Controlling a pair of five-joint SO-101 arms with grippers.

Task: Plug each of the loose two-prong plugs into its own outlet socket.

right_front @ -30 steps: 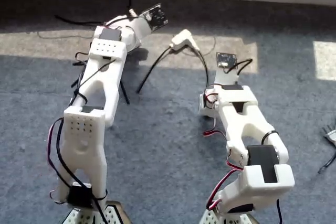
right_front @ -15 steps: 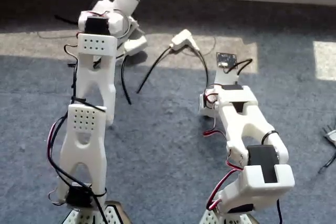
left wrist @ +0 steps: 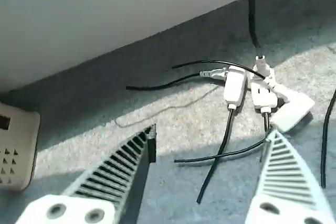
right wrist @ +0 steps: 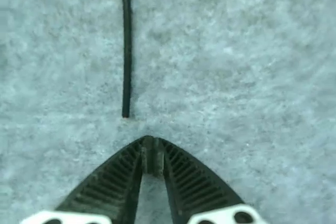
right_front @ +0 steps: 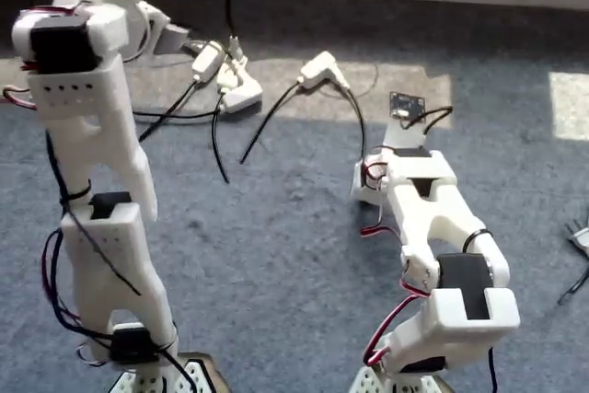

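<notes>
A white socket block (right_front: 241, 95) lies on the grey carpet at the back left. Two white plugs (right_front: 208, 60) (right_front: 229, 68) with black cables sit side by side at it; I cannot tell how deep they are seated. The left wrist view shows these plugs (left wrist: 234, 83) (left wrist: 261, 93) and the block (left wrist: 292, 112) ahead of my left gripper (left wrist: 212, 132), which is raised, open and empty. A third white plug (right_front: 318, 68) lies loose to the right of the block, its cable curling over the carpet. My right gripper (right wrist: 152, 153) is shut and empty, low over the carpet beside a black cable end (right wrist: 125, 109).
A wall runs along the back edge of the carpet. A white box (left wrist: 16, 142) stands near the wall beside the left arm. Black cables (right_front: 221, 149) trail across the carpet between the arms. Another white part with a cable (right_front: 580, 238) lies at the right edge.
The left arm has lifted and swung back to the left, uncovering the socket block and the two plugs beside it. The right arm has barely moved.
</notes>
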